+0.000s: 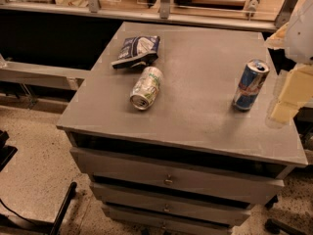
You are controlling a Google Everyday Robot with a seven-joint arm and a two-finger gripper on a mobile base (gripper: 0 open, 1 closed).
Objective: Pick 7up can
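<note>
Camera view: 7up can lying sideways left of centre on table, untouched. Gripper at right edge, well apart; open. Reach, grasp, lift all remaining.

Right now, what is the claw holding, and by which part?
Nothing: the claw hangs at the right edge of the table, apart from the 7up can lying on its side.

No readable lettering on the 7up can, blue can or snack bag; gripper at the right edge.
</note>
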